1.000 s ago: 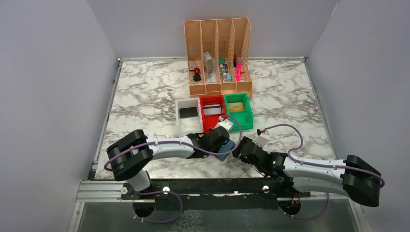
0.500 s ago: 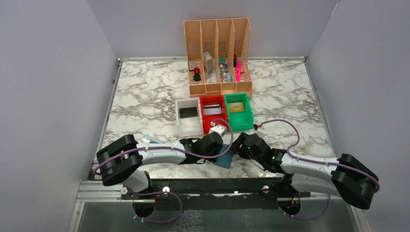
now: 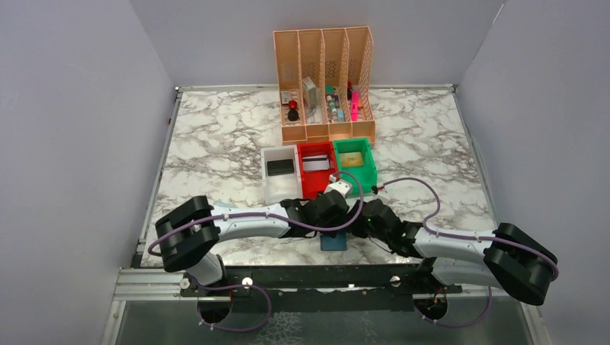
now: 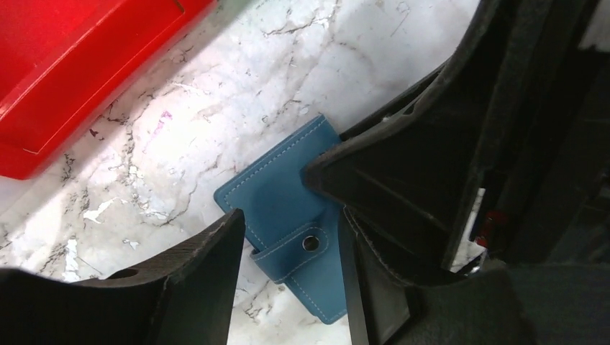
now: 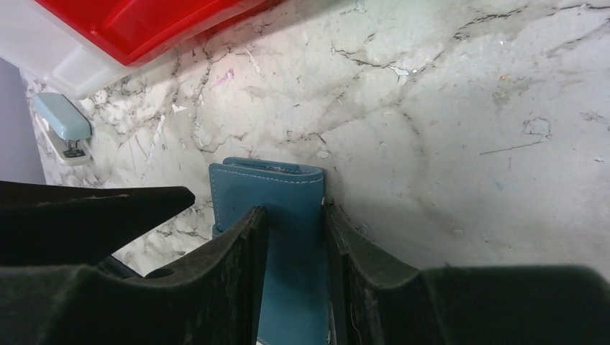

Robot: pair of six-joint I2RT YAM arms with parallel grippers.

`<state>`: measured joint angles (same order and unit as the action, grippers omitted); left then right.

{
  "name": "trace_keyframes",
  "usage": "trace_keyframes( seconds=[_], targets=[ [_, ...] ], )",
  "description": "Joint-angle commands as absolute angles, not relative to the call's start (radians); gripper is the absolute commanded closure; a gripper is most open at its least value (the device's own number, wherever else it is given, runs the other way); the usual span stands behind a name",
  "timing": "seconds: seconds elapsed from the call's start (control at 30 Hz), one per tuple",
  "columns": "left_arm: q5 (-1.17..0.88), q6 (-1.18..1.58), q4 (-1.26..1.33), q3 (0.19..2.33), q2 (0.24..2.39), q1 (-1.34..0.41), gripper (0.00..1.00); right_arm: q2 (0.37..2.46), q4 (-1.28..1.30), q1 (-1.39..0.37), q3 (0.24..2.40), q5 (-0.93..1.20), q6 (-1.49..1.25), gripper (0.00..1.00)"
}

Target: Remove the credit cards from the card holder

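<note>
— Where is the teal card holder (image 3: 333,241)?
— Snapped shut on the marble table (image 3: 216,144), just before the red bin (image 3: 306,185). Left gripper (image 4: 291,237) fingers spread above it; right gripper (image 5: 296,208) fingers parted over it.

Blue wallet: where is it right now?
Top view: the blue wallet lies on the table near its front edge, middle, just in front of the red bin.

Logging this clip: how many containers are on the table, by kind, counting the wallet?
Plastic bins: 3 (white bin, red bin, green bin)
Peach mesh file organizer: 1
Teal card holder: 1
Total: 5
</note>
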<state>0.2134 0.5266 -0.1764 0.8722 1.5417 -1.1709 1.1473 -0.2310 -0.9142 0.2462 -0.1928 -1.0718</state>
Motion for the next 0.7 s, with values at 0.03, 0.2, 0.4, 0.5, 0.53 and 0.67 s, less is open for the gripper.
trace_keyframes(
  seconds=[0.03,0.2,0.4,0.5,0.53,0.67],
  targets=[
    [0.255,0.472,-0.264,0.928,1.629,-1.215,0.46,1.16,-0.178,-0.913,0.212,-0.191,-1.077,0.6],
    [0.316,0.507,-0.358,0.959,1.664,-1.242,0.46,1.165,-0.175,-0.913,0.209,-0.198,-1.096,0.6],
    [0.34,0.513,-0.403,0.988,1.691,-1.256,0.51,1.175,-0.164,-0.913,0.212,-0.205,-1.109,0.6],
    [0.361,0.52,-0.435,1.001,1.695,-1.262,0.67,1.175,-0.16,-0.913,0.209,-0.21,-1.115,0.61],
    [0.364,0.521,-0.439,1.001,1.695,-1.263,0.74,1.174,-0.16,-0.913,0.208,-0.211,-1.115,0.62],
    [0.376,0.531,-0.441,0.989,1.689,-1.264,0.94,1.172,-0.164,-0.913,0.203,-0.214,-1.112,0.69]
  ],
)
